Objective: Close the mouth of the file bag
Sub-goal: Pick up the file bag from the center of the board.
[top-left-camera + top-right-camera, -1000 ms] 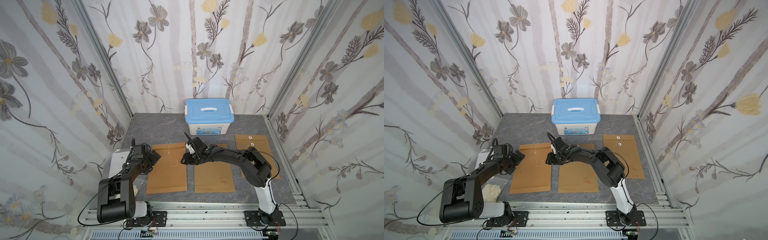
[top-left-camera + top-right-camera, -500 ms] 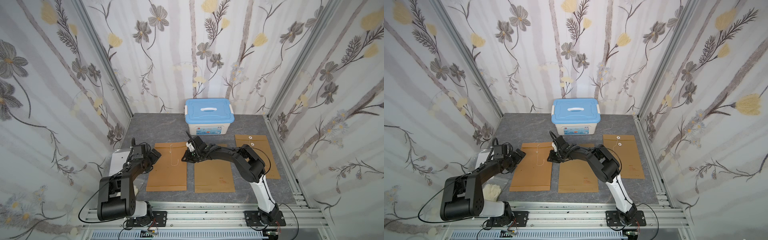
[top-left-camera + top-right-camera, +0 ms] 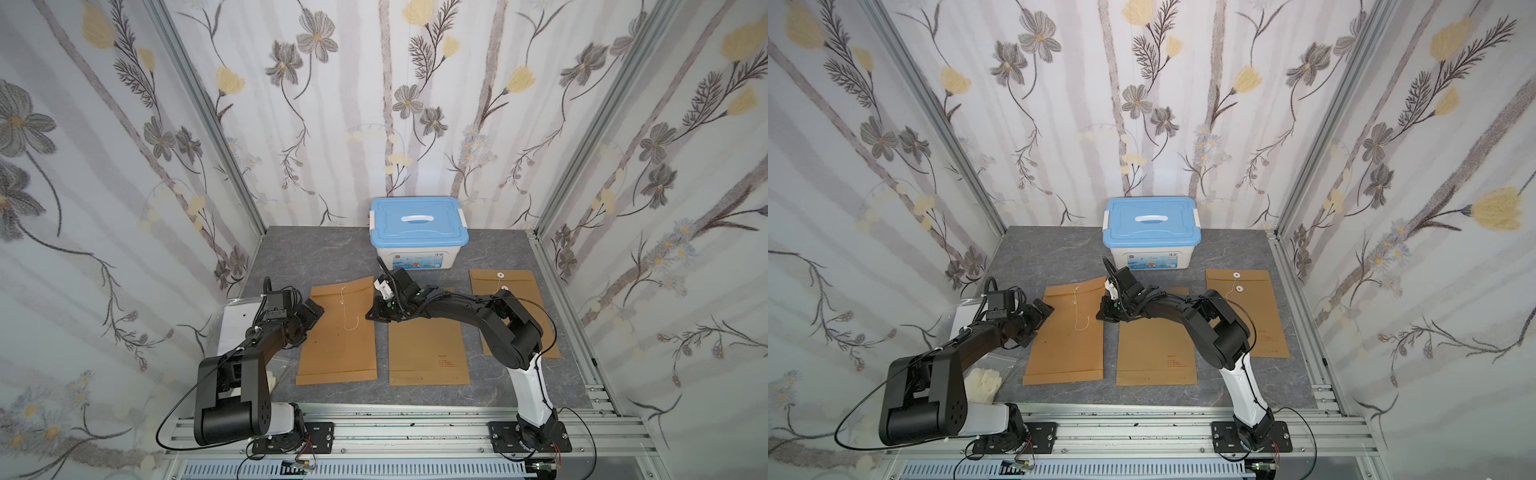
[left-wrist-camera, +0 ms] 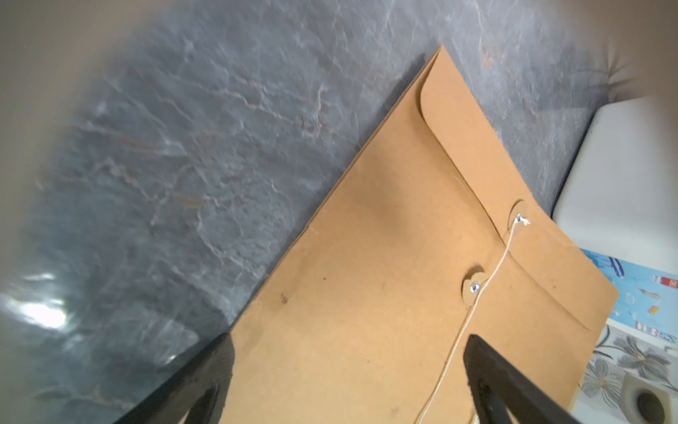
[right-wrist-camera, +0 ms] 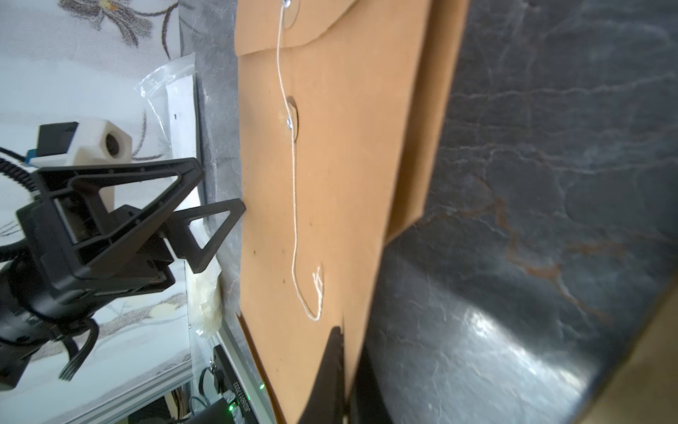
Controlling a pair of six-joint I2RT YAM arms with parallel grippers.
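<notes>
- Brown kraft-paper file bag (image 3: 338, 336) lies, right edge raised, on the left half of the grey stone-patterned table (image 3: 316, 257) in both top views, its flap folded down and a thin white string (image 3: 351, 322) loose on it. The black right gripper (image 3: 371, 316) sits at its right edge, the black left gripper (image 3: 318, 312) at its left edge.
- Left wrist view: the left gripper's jaws stand spread wide, holding nothing; the string passes the round paper button (image 4: 473, 288) unwound.
- Right wrist view: the right gripper's fingers (image 5: 335, 359) are pressed together, seemingly pinching the file bag's edge (light, thin, bendy paper that will likely slide). The limp string's free end looks the place to grasp.
</notes>
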